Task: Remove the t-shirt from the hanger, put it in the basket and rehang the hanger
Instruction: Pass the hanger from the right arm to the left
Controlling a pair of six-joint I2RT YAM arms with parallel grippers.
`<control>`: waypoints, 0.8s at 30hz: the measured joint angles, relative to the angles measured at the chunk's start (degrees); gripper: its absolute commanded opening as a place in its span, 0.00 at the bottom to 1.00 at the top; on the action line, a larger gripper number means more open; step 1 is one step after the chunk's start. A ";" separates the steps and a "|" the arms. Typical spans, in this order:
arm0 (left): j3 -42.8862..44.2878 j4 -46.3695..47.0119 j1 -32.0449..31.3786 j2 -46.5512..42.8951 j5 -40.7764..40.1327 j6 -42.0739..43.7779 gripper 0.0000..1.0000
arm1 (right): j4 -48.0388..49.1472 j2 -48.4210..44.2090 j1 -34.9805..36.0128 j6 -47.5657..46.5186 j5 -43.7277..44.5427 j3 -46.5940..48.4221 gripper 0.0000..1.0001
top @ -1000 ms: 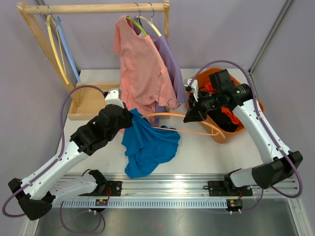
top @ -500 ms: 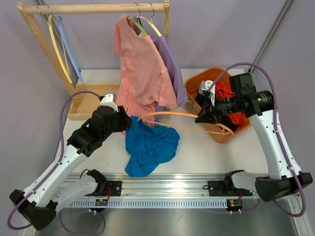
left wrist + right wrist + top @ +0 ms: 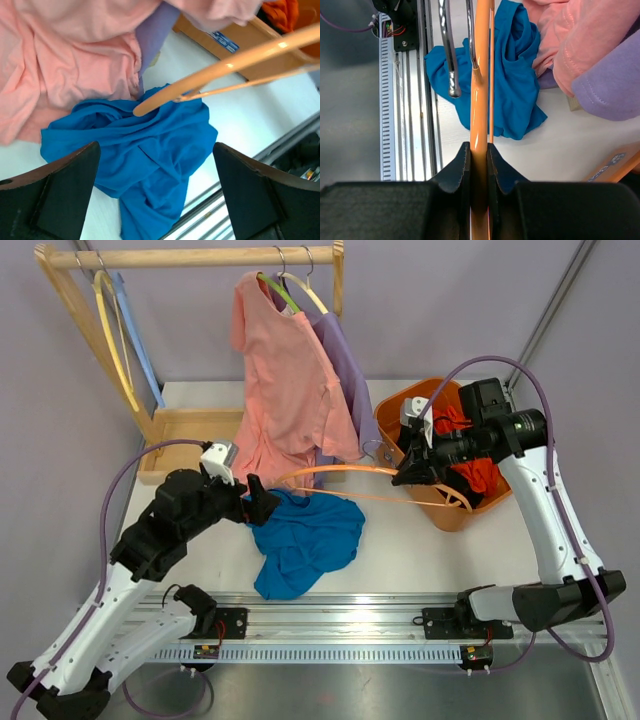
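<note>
Here, the right gripper has its jaws pressed together on the thin orange plastic hanger, which runs straight out between the two black fingers. The hanger's grey metal hook sits just beside the bar. The left gripper is spread wide and holds nothing (both fingers stand at the edges of its wrist view, with only cloth below them). Under this open gripper lies the crumpled blue cotton t-shirt, on the white table, near the front edge. In the top view the hanger is held about level above the table, its arms bare. Its far rounded end is over the upper edge of the blue cotton t-shirt; I cannot tell if it touches the cloth. Just behind hang a pink t-shirt and a purple garment from the wooden rail, and their lower parts come down to the table beside the blue one. To the right, behind the right gripper, stands the round orange basket with red clothes inside
</note>
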 measured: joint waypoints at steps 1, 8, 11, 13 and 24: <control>0.00 0.02 0.00 -0.55 1.38 2.05 0.98 | -0.66 0.70 0.00 -1.53 -0.24 0.28 0.00; 0.00 3.98 0.00 -2.84 13.18 16.81 0.98 | -1.70 3.67 2.12 -13.44 -0.59 0.68 0.00; -0.13 6.14 0.00 -2.19 19.32 21.49 0.98 | -1.75 3.52 5.57 -17.35 -0.57 0.59 0.00; -0.42 7.48 0.00 -1.33 23.12 23.76 0.99 | -1.68 2.99 8.74 -19.15 -0.33 -0.15 0.00; -2.73 8.66 0.00 0.24 38.77 28.02 0.90 | -3.02 1.14 16.74 -22.01 0.11 -2.49 0.00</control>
